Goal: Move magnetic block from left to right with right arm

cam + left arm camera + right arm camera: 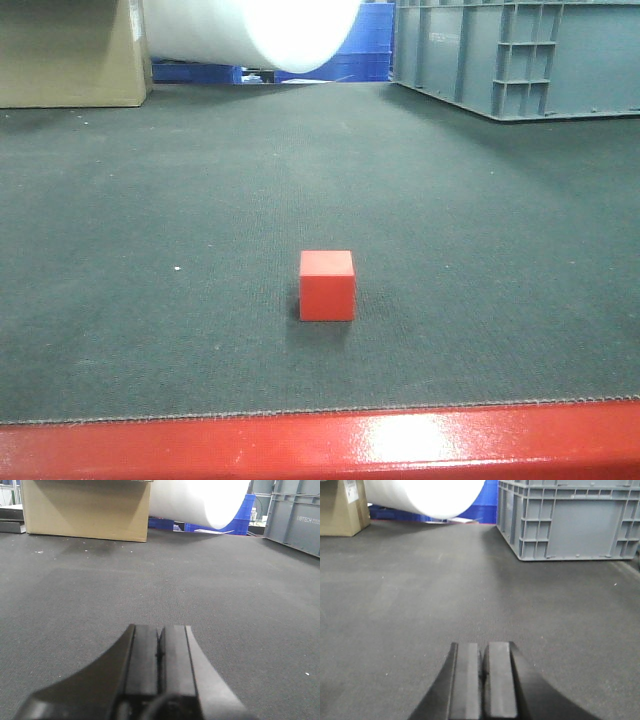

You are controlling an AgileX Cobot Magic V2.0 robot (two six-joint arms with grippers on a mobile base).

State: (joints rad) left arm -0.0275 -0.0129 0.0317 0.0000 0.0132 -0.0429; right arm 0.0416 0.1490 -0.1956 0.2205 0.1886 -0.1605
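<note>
The magnetic block, a small bright-red cube, sits alone on the dark grey mat near its front edge, about mid-width in the front view. Neither wrist view shows the block. My left gripper is shut, its two black fingers pressed together with nothing between them, well above bare mat. My right gripper is likewise shut and empty above bare mat. Neither gripper appears in the front view.
A cardboard box stands at the back left, a large white roll behind the middle with blue crates beyond, and a grey plastic crate at the back right. A glossy red edge borders the mat's front.
</note>
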